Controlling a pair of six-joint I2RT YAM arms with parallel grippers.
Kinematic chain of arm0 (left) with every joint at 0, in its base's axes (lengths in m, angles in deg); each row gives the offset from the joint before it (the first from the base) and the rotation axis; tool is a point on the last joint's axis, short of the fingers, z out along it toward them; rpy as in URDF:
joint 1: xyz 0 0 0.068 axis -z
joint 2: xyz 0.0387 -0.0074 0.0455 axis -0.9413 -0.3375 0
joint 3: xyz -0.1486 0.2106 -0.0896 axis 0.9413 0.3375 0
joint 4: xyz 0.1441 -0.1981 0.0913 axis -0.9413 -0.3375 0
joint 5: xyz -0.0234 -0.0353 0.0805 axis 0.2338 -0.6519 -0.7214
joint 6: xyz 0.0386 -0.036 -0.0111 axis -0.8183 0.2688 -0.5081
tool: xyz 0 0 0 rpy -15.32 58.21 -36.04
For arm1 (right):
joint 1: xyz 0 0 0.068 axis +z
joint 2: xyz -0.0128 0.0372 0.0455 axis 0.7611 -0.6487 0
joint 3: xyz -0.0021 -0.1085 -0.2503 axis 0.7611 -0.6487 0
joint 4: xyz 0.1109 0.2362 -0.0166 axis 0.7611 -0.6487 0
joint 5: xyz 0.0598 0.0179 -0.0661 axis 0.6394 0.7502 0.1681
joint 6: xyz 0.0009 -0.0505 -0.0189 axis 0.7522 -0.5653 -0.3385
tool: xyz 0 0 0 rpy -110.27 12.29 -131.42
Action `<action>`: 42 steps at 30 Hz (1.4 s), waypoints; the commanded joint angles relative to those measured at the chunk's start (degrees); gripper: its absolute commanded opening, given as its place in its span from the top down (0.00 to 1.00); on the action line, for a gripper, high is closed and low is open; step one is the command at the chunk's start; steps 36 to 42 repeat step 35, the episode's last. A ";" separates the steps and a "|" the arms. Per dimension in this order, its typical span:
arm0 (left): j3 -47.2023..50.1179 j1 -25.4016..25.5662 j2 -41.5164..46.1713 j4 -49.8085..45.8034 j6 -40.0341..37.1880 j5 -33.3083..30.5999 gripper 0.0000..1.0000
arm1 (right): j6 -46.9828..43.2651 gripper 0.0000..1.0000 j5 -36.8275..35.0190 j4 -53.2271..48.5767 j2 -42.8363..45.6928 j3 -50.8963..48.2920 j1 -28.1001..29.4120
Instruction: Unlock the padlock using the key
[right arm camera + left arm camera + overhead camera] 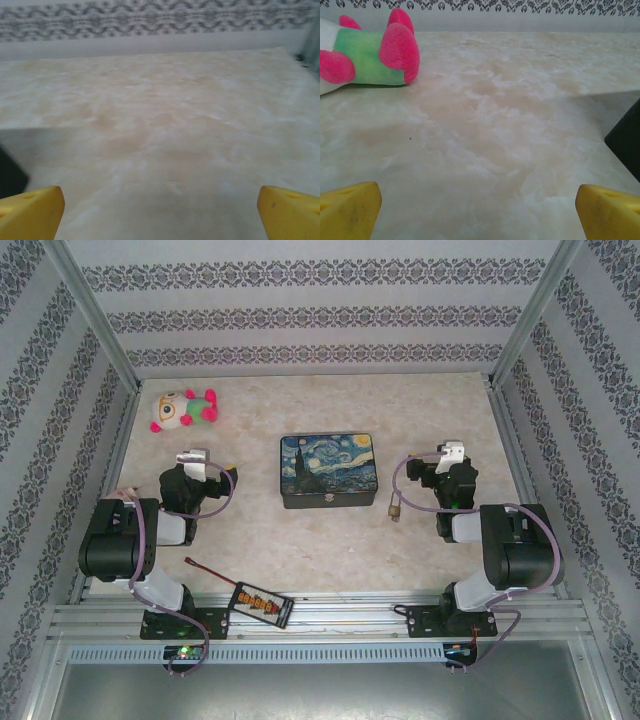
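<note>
Right of tin box (329,470) edge, padlock (395,508) apparently just apart; left claw (479,212), right claw (160,212) released, open tabletop (165,125) ahead.

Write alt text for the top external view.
A small brass-coloured padlock lies on the beige marbled table, just right of a dark blue-and-yellow starry-night tin box. The black left arm and black right arm flank them; a pink-and-green plush toy lies far left.
</note>
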 commanded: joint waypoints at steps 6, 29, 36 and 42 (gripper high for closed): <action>-0.49 -0.32 0.49 -0.26 -0.15 -0.12 0.01 | 0.23 0.02 -13.09 0.34 0.50 -0.30 2.99; -0.91 0.02 0.49 -0.99 -0.57 -0.43 0.01 | 0.27 0.02 -13.10 0.34 0.40 -0.30 3.00; -0.30 0.03 0.52 0.13 -0.42 -0.63 0.01 | 0.23 0.02 -13.17 0.34 0.42 -0.30 3.00; -0.30 0.03 0.52 0.13 -0.42 -0.63 0.01 | 0.23 0.02 -13.17 0.34 0.42 -0.30 3.00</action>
